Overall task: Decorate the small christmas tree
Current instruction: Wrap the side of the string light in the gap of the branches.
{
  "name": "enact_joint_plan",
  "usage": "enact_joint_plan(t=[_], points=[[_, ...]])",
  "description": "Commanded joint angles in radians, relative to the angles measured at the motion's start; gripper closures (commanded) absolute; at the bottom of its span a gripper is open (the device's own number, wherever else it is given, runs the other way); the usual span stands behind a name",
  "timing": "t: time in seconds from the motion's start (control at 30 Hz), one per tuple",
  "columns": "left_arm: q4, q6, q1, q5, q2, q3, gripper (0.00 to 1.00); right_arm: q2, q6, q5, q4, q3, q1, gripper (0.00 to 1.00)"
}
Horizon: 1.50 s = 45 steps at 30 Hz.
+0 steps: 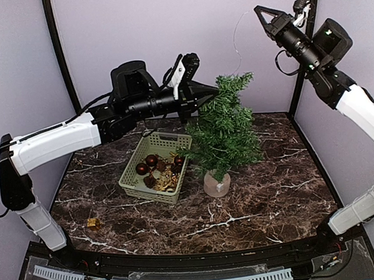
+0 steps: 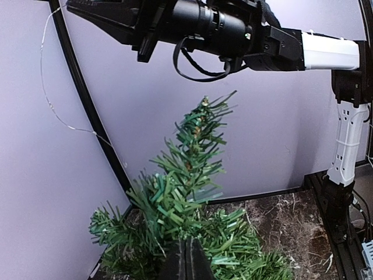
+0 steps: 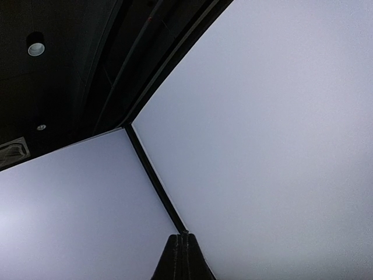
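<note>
The small christmas tree (image 1: 224, 128) stands mid-table in a round pale base (image 1: 216, 184); the left wrist view shows its top (image 2: 186, 192) close up. My left gripper (image 1: 216, 88) is shut, with its tips (image 2: 187, 240) pressed into the upper left branches. Whether anything is pinched there is hidden. My right gripper (image 1: 257, 9) hangs high at the back right, shut (image 3: 184, 234) on a thin wire (image 1: 235, 40). That wire (image 2: 42, 64) droops from the right gripper (image 2: 70, 4) down toward the tree.
A pale green basket (image 1: 131, 174) left of the tree holds dark red balls (image 1: 152, 160) and gold pieces. A small gold object (image 1: 93, 223) lies on the marble table near the front left. Grey walls with black posts close in the back and sides.
</note>
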Motion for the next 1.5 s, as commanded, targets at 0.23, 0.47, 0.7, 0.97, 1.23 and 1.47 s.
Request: enact_joint_plan(t=[0.23, 0.47, 0.7, 0.97, 1.23, 1.47], points=[[-0.1, 0.049, -0.01, 0.032, -0.006, 0.04, 1.0, 0.115, -0.035, 0.097, 0.056, 0.164, 0.006, 1.0], [-0.128, 0.067, -0.009, 0.033, -0.008, 0.047, 1.0, 0.197, -0.025, 0.162, 0.065, 0.274, 0.004, 1.0], [-0.151, 0.083, -0.009, 0.019, -0.008, 0.065, 1.0, 0.267, 0.007, 0.236, 0.068, 0.334, 0.002, 1.0], [-0.129, 0.061, -0.009, -0.046, -0.017, 0.057, 1.0, 0.255, 0.053, 0.259, 0.078, 0.279, -0.045, 1.0], [-0.025, -0.032, -0.01, -0.055, -0.057, 0.018, 0.74, 0.146, -0.008, 0.078, 0.024, 0.236, -0.057, 1.0], [0.041, -0.128, -0.008, -0.071, -0.138, -0.023, 0.35, 0.107, -0.018, -0.133, -0.06, 0.269, -0.04, 1.0]])
